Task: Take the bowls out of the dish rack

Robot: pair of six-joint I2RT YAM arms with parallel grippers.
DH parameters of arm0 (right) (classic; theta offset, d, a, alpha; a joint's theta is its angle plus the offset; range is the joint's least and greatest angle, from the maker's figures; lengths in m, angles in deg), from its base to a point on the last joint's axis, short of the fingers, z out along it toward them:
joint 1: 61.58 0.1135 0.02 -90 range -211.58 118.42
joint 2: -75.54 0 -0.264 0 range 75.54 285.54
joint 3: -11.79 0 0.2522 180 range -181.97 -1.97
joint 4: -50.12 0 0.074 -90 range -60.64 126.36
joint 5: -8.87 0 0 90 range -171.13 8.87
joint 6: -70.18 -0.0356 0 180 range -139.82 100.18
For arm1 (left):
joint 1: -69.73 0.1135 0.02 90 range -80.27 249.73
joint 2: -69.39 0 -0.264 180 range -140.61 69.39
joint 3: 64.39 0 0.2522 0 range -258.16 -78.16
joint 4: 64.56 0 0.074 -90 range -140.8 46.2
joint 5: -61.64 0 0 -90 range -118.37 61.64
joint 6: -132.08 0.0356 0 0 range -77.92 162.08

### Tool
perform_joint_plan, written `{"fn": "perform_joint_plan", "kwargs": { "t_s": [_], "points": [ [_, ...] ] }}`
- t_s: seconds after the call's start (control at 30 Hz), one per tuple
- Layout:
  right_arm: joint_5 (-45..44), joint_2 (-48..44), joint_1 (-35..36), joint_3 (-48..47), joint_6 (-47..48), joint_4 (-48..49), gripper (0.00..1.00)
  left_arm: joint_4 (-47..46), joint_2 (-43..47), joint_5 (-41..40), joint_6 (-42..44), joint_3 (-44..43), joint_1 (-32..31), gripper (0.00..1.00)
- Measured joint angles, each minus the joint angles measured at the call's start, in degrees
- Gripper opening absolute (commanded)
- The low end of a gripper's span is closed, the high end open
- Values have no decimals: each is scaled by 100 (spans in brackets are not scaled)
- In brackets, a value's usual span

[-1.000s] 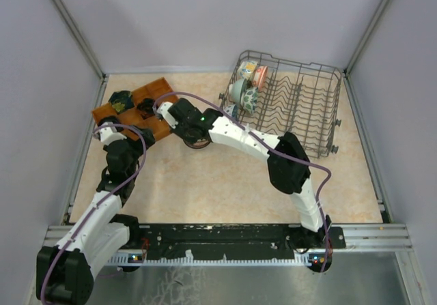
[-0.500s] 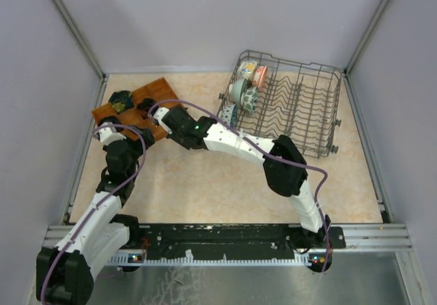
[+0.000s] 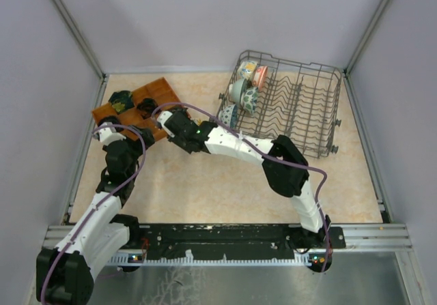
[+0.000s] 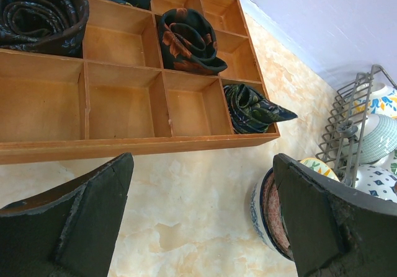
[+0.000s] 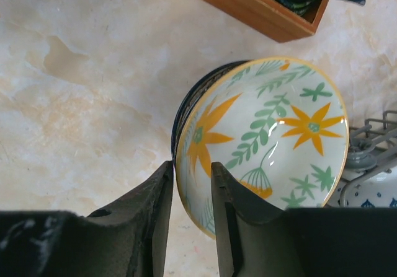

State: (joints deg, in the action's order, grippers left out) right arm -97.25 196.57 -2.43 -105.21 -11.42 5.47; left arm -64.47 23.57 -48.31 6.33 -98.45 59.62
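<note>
Moved down since a second ago with the right gripper (image 5: 192, 187), clamped on the rim of the white ceramic orange-flowered bowl (image 5: 273, 140), tilted between brown wooden compartment tray (image 5: 248, 10) and grey wire dish rack (image 3: 321, 107). Judged rigid, slick, chippable; rim pinch suits. Left gripper (image 4: 201, 221) spread apart, empty.

In our right gripper (image 5: 191, 175), black-fingered, we see a cream bowl (image 5: 273, 147) painted with orange star flowers and green sprigs, yellow-rimmed; behind it shows a dark blue bowl (image 5: 178, 119). Ahead of our left gripper (image 4: 201, 165) the tray (image 4: 124, 145) is warm brown, one cloth roll (image 4: 186, 38) navy with rust flowers; to its right, a ribbed pale teal bowl (image 4: 379, 137) in the grey rack (image 4: 345, 130).
</note>
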Motion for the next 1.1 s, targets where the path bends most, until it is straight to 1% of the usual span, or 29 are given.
{"fn": "perform_joint_plan", "kwargs": {
  "t_s": [0.17,0.27,0.4,0.57,0.63,0.7,0.83,0.93,1.0,1.1],
  "points": [
    [-28,-254,0,363,-4,184,33,0,-2,0,0,0,0,99],
    [-42,-562,2,546,-9,306,34,0,-2,0,0,0,-2,99],
    [-94,-1165,0,815,-24,664,40,-2,-4,2,0,0,-2,99],
    [-221,-2039,-131,1311,-273,1196,41,-2,-28,2,0,0,0,99],
    [-140,-2439,-343,1725,-501,1521,42,-2,-28,2,0,0,0,99],
    [92,-2990,-800,2450,-833,2004,43,-2,-26,2,0,0,0,99],
    [721,-3847,-1930,3860,-1537,2957,46,-2,-26,2,-2,0,-2,99],
    [1283,-4293,-2796,4841,-2131,3644,48,-7,-26,4,-4,0,0,99],
    [1613,-4352,-3062,5149,-2411,3943,50,-22,-28,9,-11,7,0,99],
    [2085,-4339,-3230,5407,-2728,4363,54,-48,-35,26,-26,31,0,99]
  ]
}}
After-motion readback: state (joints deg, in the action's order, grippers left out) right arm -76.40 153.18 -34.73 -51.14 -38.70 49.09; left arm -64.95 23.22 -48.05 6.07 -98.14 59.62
